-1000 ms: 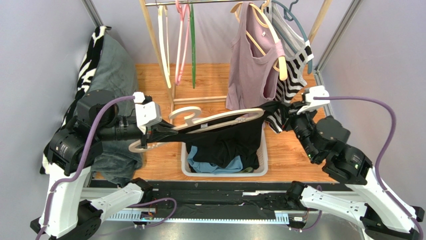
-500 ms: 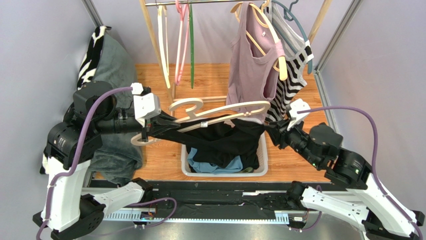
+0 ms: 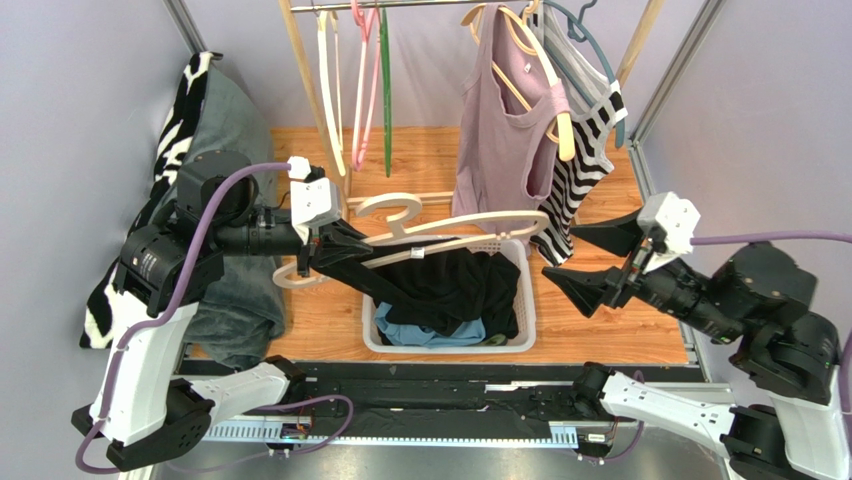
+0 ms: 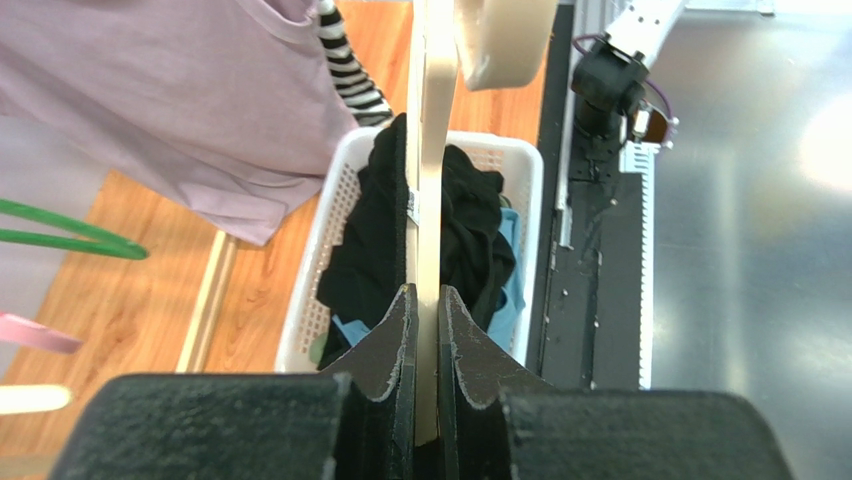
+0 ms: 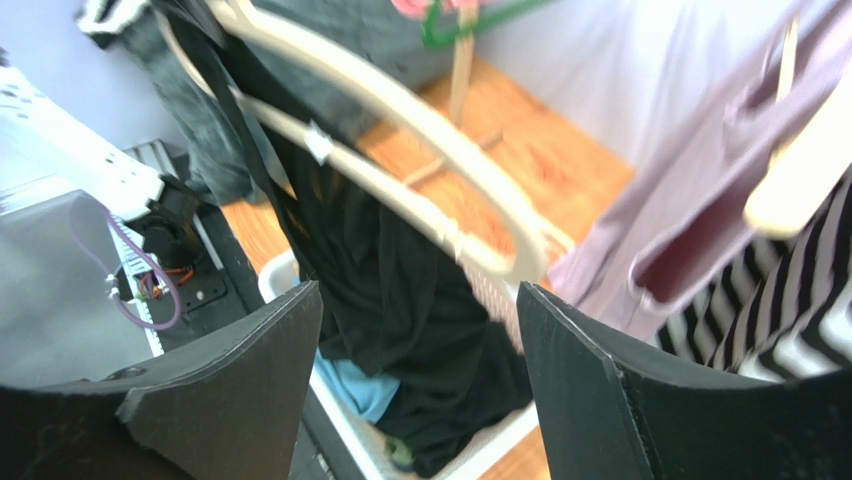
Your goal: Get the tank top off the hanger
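**1 side off, 1 side on: tank top half off the hanger**

Your left gripper was clamped tight on 1 end of the hanger, holding it out over the basket. Your right gripper was wide open with nothing in it, right of the basket and apart from the cloth. The tank top hung from the hanger's left half, mostly slumped into the basket. The far shoulder looked bare. My read: 1 strap was looped on next to the left gripper. To do it well, you needed to pinch the cloth low and pull along the bar toward the bare end. Pulling down risked twisting the hanger in the clamp.
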Controlling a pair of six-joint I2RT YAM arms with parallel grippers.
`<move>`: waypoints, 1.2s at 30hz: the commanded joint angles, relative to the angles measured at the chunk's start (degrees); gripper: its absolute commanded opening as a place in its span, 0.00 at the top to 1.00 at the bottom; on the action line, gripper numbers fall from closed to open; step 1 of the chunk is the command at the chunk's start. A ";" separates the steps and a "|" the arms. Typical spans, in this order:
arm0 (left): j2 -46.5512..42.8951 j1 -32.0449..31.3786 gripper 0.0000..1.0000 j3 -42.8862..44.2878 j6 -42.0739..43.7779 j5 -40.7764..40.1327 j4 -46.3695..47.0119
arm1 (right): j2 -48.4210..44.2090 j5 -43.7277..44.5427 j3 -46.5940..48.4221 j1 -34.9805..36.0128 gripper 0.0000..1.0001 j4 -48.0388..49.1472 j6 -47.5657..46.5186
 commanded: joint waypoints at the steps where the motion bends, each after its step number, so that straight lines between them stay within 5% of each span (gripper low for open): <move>1: 0.38 -2.52 1.00 -1.36 4.04 1.54 -2.20 | 5.02 -6.37 4.69 -0.23 0.24 2.27 -6.71; 14: 2.67 -9.30 1.00 -1.19 11.35 -0.84 -7.66 | 15.23 -21.56 8.83 -0.14 0.25 -2.73 -10.93; 27: 3.55 -9.83 1.00 0.83 10.83 -1.37 -6.69 | 14.89 -26.33 -0.83 -0.05 0.37 -2.48 -8.56; 30: 3.46 -9.92 1.00 1.19 10.47 -1.19 -6.78 | 14.18 -25.01 -2.24 -0.05 0.43 -1.34 -8.82; 36: 2.93 -10.00 1.00 -0.04 10.73 -1.54 -6.78 | 13.83 -23.69 -0.67 -0.05 0.89 -0.98 -8.82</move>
